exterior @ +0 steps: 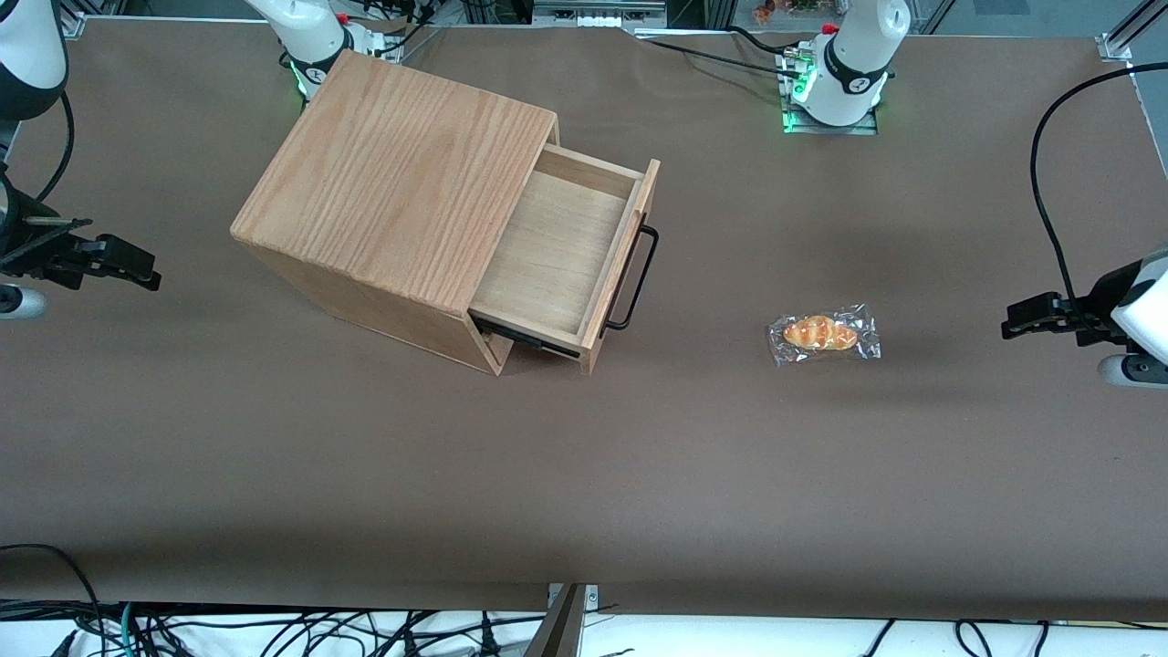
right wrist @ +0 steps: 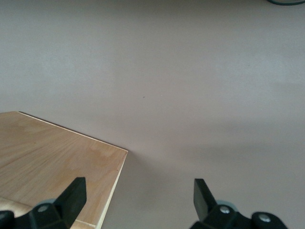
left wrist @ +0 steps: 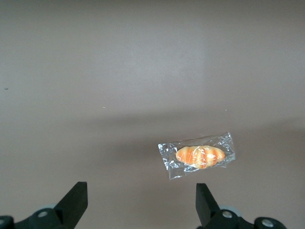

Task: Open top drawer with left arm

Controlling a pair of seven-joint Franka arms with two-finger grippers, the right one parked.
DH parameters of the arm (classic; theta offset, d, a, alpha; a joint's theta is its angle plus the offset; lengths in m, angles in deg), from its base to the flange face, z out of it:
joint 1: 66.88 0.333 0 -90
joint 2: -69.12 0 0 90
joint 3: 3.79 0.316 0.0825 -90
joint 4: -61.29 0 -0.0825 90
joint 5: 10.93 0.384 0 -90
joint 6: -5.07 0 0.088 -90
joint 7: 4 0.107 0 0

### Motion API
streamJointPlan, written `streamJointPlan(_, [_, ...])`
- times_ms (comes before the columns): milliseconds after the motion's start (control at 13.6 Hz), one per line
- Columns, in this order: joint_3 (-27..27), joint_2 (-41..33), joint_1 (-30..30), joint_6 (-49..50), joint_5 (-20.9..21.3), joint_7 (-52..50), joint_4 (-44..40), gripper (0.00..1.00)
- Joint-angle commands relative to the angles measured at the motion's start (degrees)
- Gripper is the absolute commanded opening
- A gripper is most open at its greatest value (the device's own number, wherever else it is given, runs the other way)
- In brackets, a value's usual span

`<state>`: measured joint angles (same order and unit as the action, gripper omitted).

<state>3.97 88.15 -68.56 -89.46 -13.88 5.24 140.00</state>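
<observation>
The top drawer [exterior: 557, 246] stands pulled well out of the oak-grain cabinet [exterior: 392, 173], its pale plywood inside bare. A thin black bar handle [exterior: 636, 278] runs across the drawer's front. The left arm [exterior: 1141, 301] reaches in at the working arm's end of the table. Its gripper [exterior: 1011, 324] hangs above the brown tabletop, far from the handle and touching nothing. In the left wrist view the gripper [left wrist: 141, 195] is open, with part of a wrapped bread roll in view between its black fingertips [left wrist: 76, 198].
A small bread roll in clear wrap [exterior: 823, 334] lies on the table between the drawer front and the gripper; the left wrist view shows the roll [left wrist: 200, 156] just past one fingertip. The brown table [exterior: 584, 474] spreads wide nearer the front camera.
</observation>
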Motion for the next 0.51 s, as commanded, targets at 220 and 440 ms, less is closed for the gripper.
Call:
streamJointPlan(220, [0.15,-1.72,-0.52,-0.12,2.43,-0.27,1.01,1.00])
streamJointPlan(440, [0.15,-1.72,-0.52,-0.38,3.30,-0.27,1.19,1.00])
